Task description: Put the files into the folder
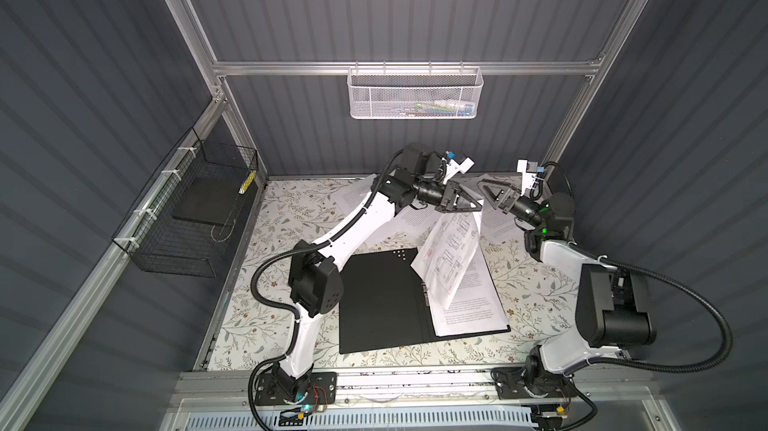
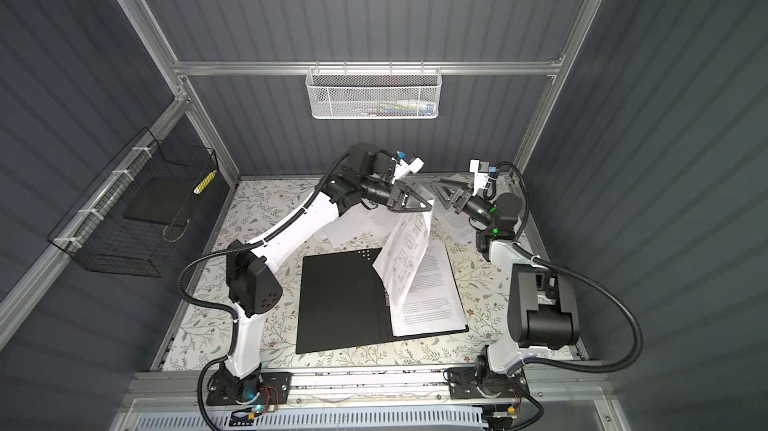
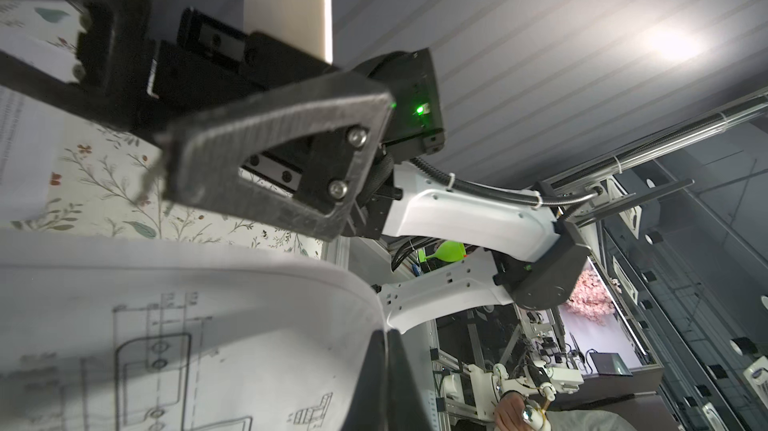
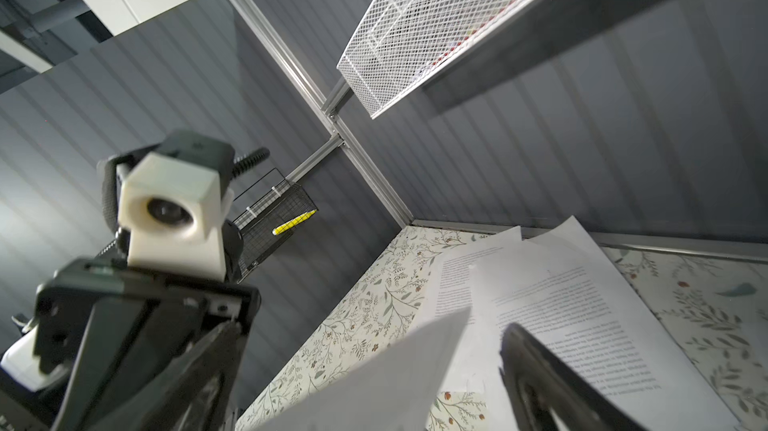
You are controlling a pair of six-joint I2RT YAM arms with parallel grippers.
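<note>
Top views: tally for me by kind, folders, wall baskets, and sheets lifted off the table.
Open folder: 1
Wall baskets: 2, white mesh basket and black wire basket
Lifted drawing sheet: 1
Total: 4

A sheet (image 3: 166, 325) of line drawings is seen pinched at its curled edge by the closed left gripper (image 3: 384, 350). Near it, but apart from it, the right gripper (image 3: 137, 117) is held with its triangular jaws spread wide, a green light lit on the wrist behind. A text page (image 3: 20, 150) lies flat on the floral table (image 3: 104, 192).
</note>
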